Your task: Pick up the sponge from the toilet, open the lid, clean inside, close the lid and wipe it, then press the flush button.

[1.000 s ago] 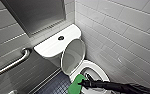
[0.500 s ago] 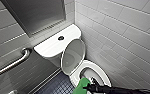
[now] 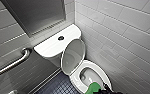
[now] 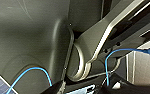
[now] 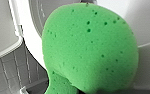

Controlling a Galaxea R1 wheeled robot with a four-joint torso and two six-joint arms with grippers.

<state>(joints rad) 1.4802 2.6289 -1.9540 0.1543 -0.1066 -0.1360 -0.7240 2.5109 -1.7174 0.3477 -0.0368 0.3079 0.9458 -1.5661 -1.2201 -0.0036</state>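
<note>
The white toilet (image 3: 76, 79) stands in the corner, and its lid (image 3: 73, 56) is raised and leans back against the tank. In the middle of the tank top sits the dark flush button (image 3: 61, 38). The green sponge (image 3: 93, 88) hangs over the near rim of the bowl, with my right gripper (image 3: 101, 89) shut on it from the lower right. Seen from the right wrist, the sponge (image 5: 91, 47) is large and close, with white ceramic behind it. My left gripper is open and holds nothing.
A metal grab bar (image 3: 13, 63) runs along the left wall. A steel panel (image 3: 36, 15) is set in the wall above the tank. A tiled wall (image 3: 121, 37) stands close on the toilet's right. Dark small-tiled floor (image 3: 58, 86) lies left of the bowl.
The right arm with the sponge has drawn back a little, toward the near rim of the bowl. The lid stays up.
</note>
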